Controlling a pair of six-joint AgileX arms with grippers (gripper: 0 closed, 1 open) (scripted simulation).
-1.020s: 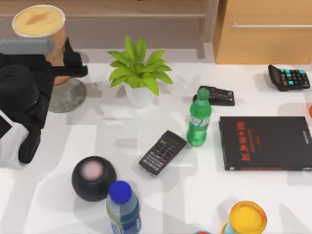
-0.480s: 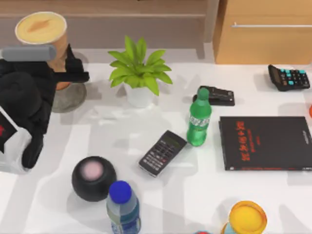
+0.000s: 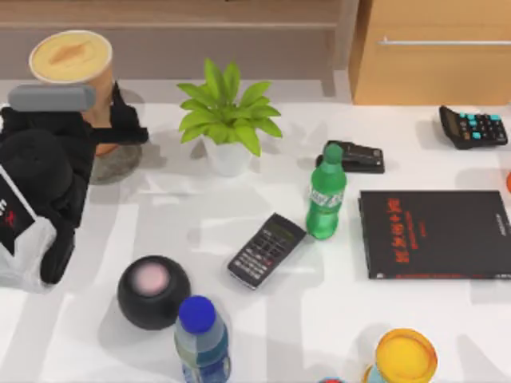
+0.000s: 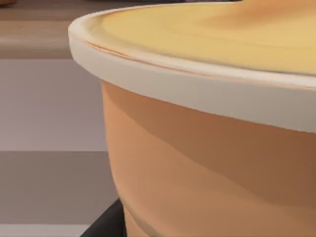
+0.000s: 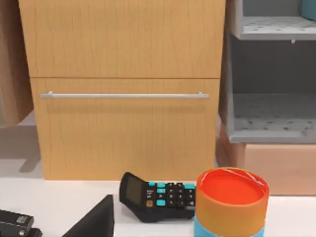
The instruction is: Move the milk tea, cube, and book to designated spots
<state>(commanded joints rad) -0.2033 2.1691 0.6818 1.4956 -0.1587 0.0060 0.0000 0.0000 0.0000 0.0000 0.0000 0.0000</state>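
Observation:
The milk tea (image 3: 72,60), a tapered orange-tan cup with a creamy top and white rim, hangs at the far left of the table over a round grey coaster (image 3: 120,162). My left gripper (image 3: 100,132) is shut on the cup's lower body, with one black finger showing at the cup's right. In the left wrist view the milk tea (image 4: 207,148) sits very close, its rim high, with a dark finger (image 4: 106,224) at its base. The cube is out of view. My right arm is parked off to the right.
A potted plant (image 3: 227,120), green bottle (image 3: 326,195), black remote (image 3: 266,249) and stapler (image 3: 355,155) fill the middle. A thin black book with red characters (image 3: 435,233) and a calculator (image 3: 473,126) lie right. A black sphere (image 3: 153,291), blue-capped bottle (image 3: 201,339) and yellow-capped container (image 3: 406,357) stand in front.
The left gripper has carried the milk tea slightly right and toward the front, and the cup top looks smaller, lower over the grey coaster. Nothing else moved.

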